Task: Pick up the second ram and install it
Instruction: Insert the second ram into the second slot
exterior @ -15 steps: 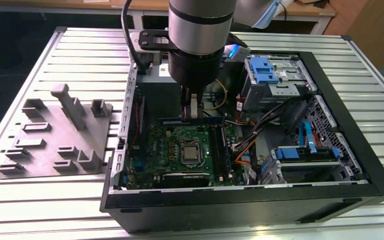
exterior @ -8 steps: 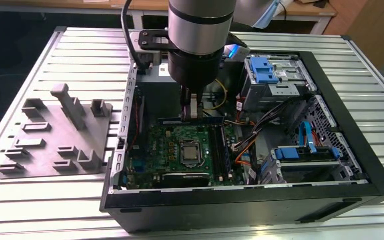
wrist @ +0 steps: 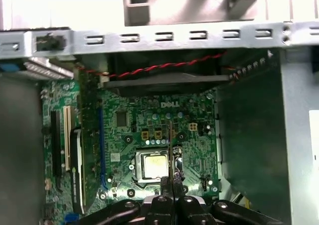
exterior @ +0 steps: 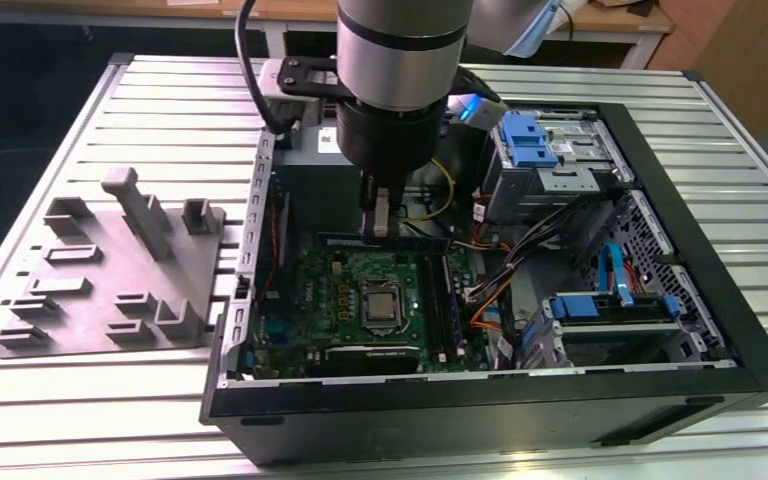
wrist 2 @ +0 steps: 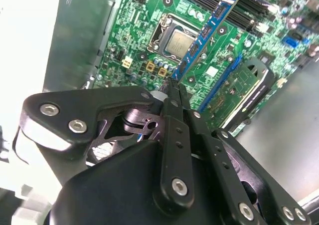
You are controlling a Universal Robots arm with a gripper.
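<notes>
Black two-finger gripper (exterior: 381,230) is pressed onto the second ram (exterior: 418,242), a long, narrow, dark blue circuit-board stick with small black chips, and pinches it by its two flat faces near the middle of its length. The stick is held on its edge inside the open black computer case (exterior: 491,405), which lies on the slatted grey metal table (exterior: 91,130). It hangs above the large green motherboard (exterior: 297,290), at the far side of the square silver processor (exterior: 381,305). In the exterior view its long axis is level and runs from that view's left to that view's right. In the second wrist view the blue stick (wrist 2: 207,30) points away from the fingertips (wrist 2: 175,88), passing beside the processor (wrist 2: 177,43).
</notes>
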